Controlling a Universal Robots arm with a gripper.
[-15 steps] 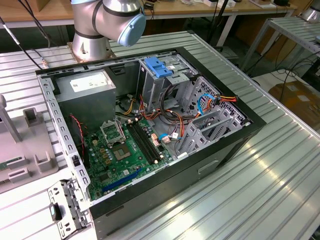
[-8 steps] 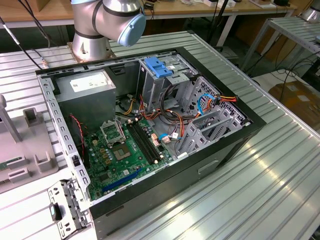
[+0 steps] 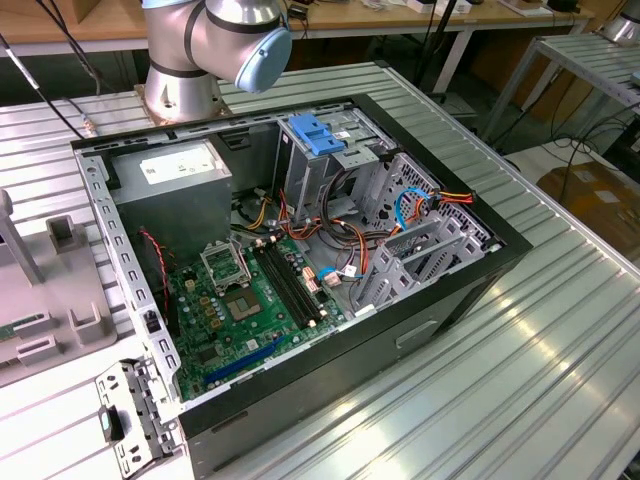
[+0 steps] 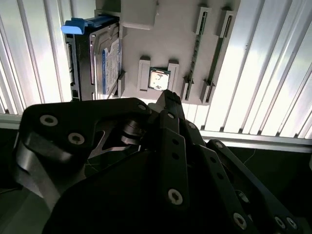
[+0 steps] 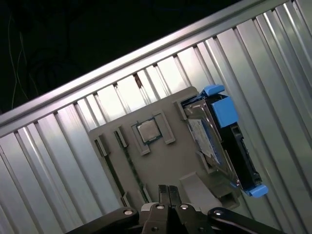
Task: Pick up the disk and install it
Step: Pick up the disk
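Note:
The disk [image 4: 100, 56] [image 5: 225, 141] is a dark slab in a bright light-blue carrier. It stands on its long edge in a slot at one side of a grey holder plate [image 4: 180, 34] [image 5: 163, 163] on the ribbed metal table. In both wrist views my gripper [image 4: 168, 97] [image 5: 168, 190] hovers above the plate, nearer its middle than the disk and apart from it. Its fingers are shut together with nothing between them.
In the exterior view an open computer case [image 3: 300, 250] lies on the table, with a blue plastic bracket [image 3: 315, 133] on its drive cage and a green motherboard [image 3: 240, 310]. The arm's base [image 3: 185, 60] stands behind it. The holder plate also carries a processor chip [image 4: 159, 79] [image 5: 146, 130] and memory sticks [image 4: 197, 44].

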